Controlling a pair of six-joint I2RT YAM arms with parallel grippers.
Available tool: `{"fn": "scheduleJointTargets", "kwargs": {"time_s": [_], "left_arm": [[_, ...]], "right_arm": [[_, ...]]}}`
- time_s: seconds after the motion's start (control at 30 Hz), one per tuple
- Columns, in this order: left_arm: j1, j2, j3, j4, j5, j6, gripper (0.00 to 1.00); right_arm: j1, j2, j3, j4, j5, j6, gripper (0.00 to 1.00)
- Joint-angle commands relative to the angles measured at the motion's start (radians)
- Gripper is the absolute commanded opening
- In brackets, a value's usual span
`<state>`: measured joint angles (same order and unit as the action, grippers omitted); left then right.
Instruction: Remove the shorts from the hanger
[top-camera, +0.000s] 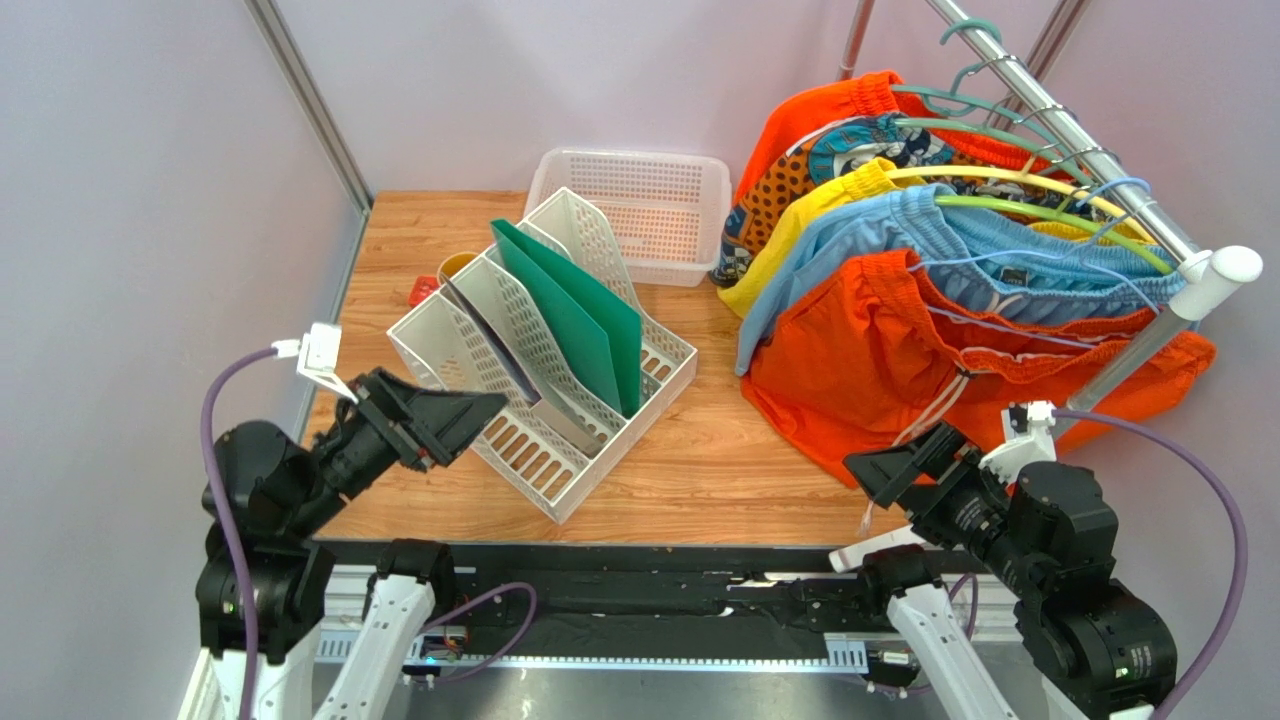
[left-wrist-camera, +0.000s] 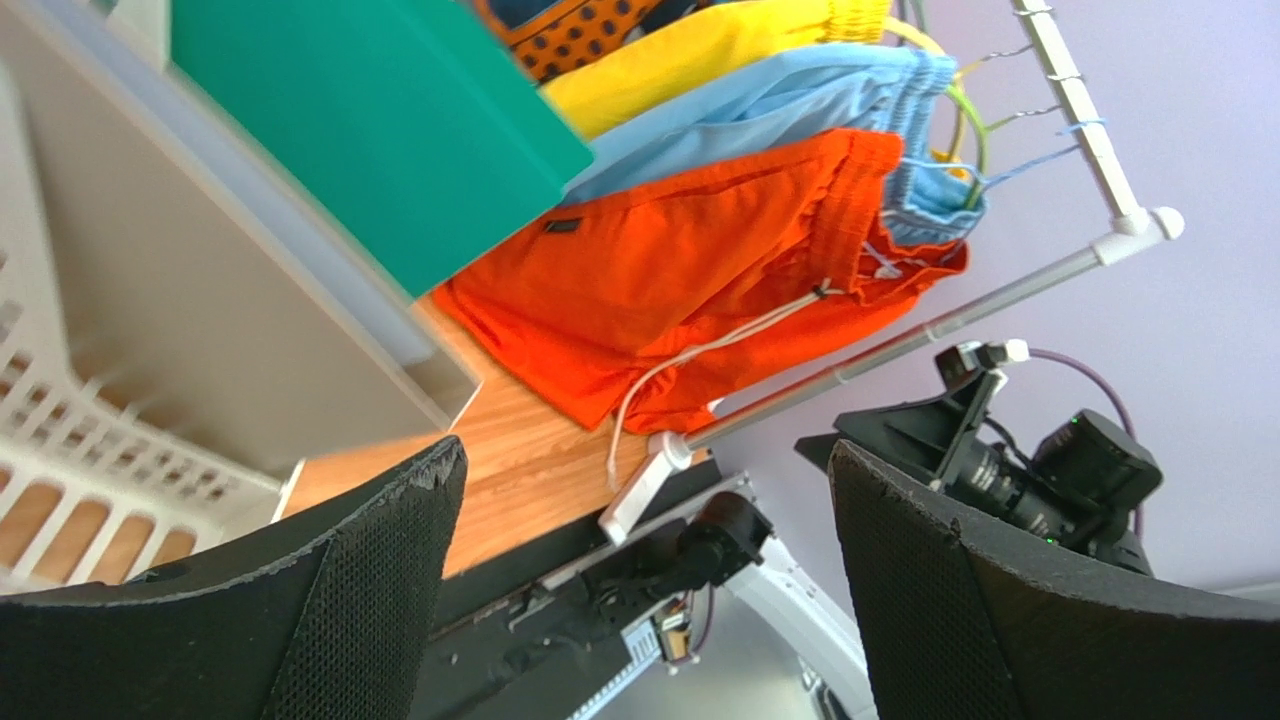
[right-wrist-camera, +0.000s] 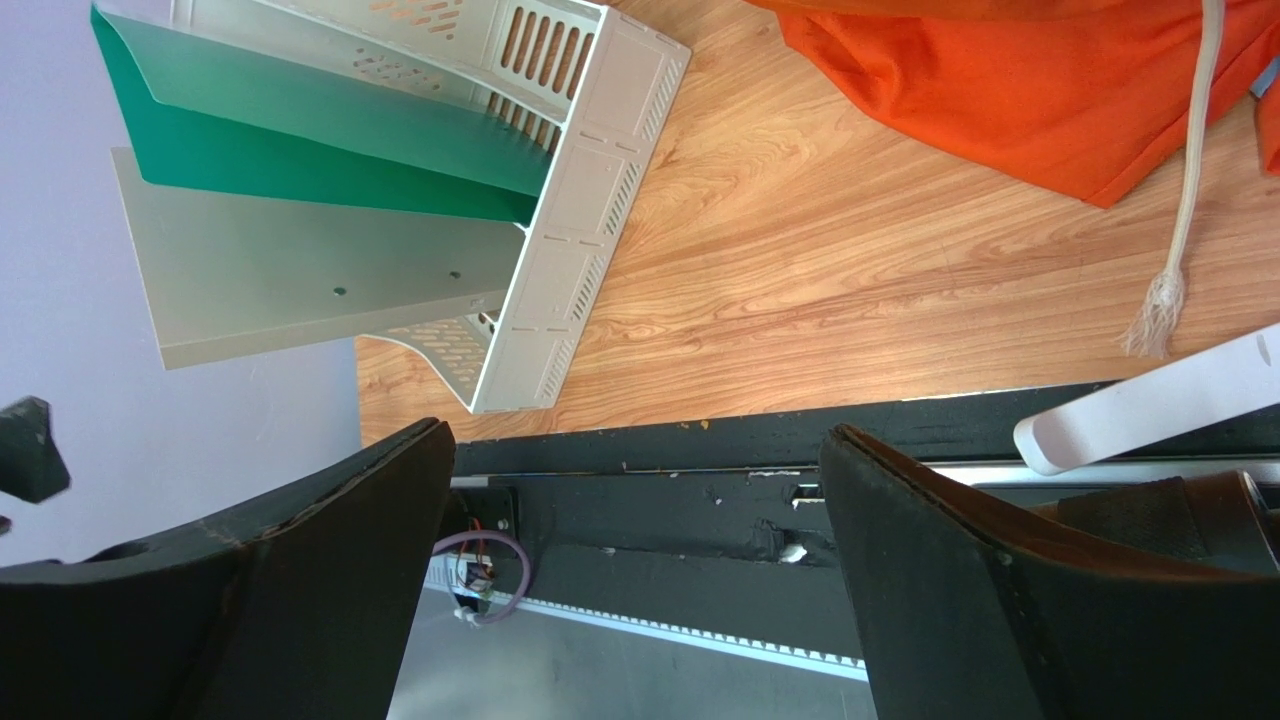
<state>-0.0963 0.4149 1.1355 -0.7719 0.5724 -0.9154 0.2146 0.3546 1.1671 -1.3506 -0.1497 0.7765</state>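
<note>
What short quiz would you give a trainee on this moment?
1. True or false: the left end effector is shut on the front orange shorts.
2. Which pair hangs right behind the front orange shorts? A yellow, B blue, C patterned.
3. Fill in: the green folder stands in the white ____.
Key: 1 false, it is open and empty; 2 B; 3 rack.

Left gripper jaws wide (holding nothing), right gripper likewise, both turned inward.
</note>
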Motion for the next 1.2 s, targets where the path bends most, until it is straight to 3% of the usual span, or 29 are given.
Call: {"fn": "scheduleJointTargets", "kwargs": {"time_s": [0.0, 0.13, 0.23, 0.27, 0.37, 0.5, 0.63, 0.9, 1.17], "left_arm": [[0.006, 0.097, 0.033, 0.271, 0.121, -0.014, 0.92], [-0.041, 0.185, 0.029, 0.512, 0.146, -0.053, 0.89], [-0.276, 0.303, 0.072, 0.534, 0.009, 0.031, 0.87], [-0.463, 0.344, 0.129, 0.519, -0.106, 0.129, 0.87], [-0.745, 0.522, 0.278, 0.481, -0.268, 0.289, 0.87], [-0.955, 0.799, 0.542, 0.424, -0.331, 0.487, 0.86], [-1.039, 1.013, 0.768, 0.341, -0.306, 0.735, 0.85], [-1.037, 1.406, 1.228, 0.138, -0.261, 0.976, 0.88], [-1.008, 1.541, 1.267, 0.244, -0.218, 1.058, 0.88]], "right_arm": [[0.0, 0.029, 0.054, -0.214, -0.004, -0.037, 1.0], [-0.001, 0.046, 0.078, -0.223, 0.007, -0.062, 1.0], [-0.001, 0.072, 0.088, -0.234, 0.006, -0.078, 1.0], [0.0, 0.076, 0.091, -0.234, -0.002, -0.082, 1.0], [0.0, 0.106, 0.114, -0.237, -0.017, -0.1, 1.0], [-0.001, 0.115, 0.16, -0.24, -0.051, -0.103, 1.0], [0.0, 0.095, 0.186, -0.255, -0.063, -0.106, 1.0], [0.005, 0.096, 0.293, -0.318, -0.03, -0.149, 1.0], [0.057, 0.075, 0.351, -0.317, 0.024, -0.091, 1.0]]}}
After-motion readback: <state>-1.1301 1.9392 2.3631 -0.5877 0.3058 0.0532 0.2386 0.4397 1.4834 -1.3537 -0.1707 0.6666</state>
